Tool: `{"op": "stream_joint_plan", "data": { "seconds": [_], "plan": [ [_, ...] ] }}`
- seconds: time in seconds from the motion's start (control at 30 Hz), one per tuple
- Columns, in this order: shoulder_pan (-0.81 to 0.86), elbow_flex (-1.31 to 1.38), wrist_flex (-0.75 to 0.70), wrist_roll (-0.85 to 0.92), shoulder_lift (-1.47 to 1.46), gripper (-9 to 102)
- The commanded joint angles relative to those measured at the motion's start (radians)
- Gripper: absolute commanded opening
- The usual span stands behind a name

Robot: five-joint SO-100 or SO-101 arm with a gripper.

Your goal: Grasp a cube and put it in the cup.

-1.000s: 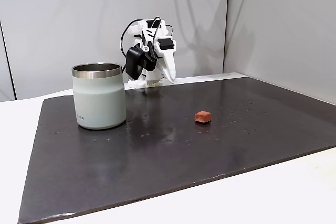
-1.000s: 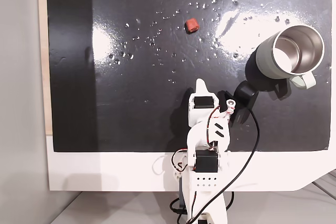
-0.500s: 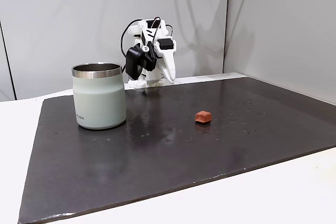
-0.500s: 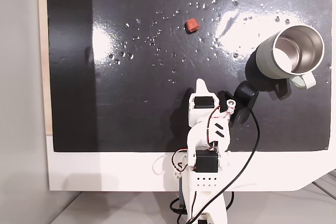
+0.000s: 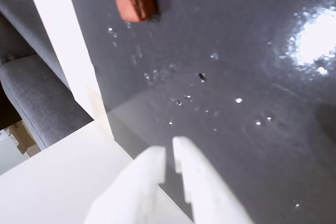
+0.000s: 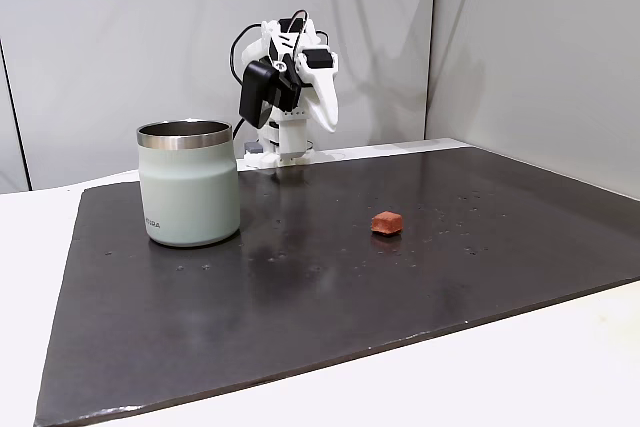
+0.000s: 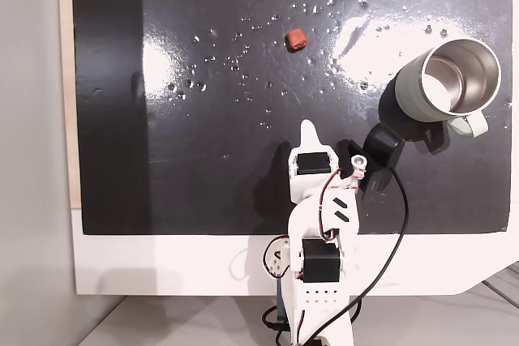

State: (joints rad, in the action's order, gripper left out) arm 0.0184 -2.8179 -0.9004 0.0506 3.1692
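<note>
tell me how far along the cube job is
Nothing is done yet: the cube lies on the dark mat, apart from the cup. The gripper holds nothing and hangs well short of the cube. Left: reach, grasp, carry it to the cup, drop it in.

cube (image 7: 297,39): sitting on the dark mat (image 7: 203,168), up top
cup (image 7: 451,83): standing far right, well apart
gripper (image 7: 307,128): pointing toward the cube, jaws hard to read

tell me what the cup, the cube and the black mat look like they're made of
The cup: likely stainless steel with a matte sage-green coating, going by the bare shiny rim and inside. The cube: dull reddish-brown, rounded edges, perhaps foam or rubber; can't be sure. The black mat: glossy, glare-reflecting sheet, maybe plastic or coated board.
</note>
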Motion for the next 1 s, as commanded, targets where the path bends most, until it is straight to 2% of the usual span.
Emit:
{"op": "stream_joint_plan", "data": {
  "seconds": [0.0, 0.6, 0.97],
  "plan": [
    [-0.003, 0.124, -0.015, 0.029, -0.023, 0],
    [0.032, 0.658, -0.026, 0.055, -0.603, 0],
    [0.066, 0.87, -0.054, 0.091, -0.897, 0]
  ]
}}
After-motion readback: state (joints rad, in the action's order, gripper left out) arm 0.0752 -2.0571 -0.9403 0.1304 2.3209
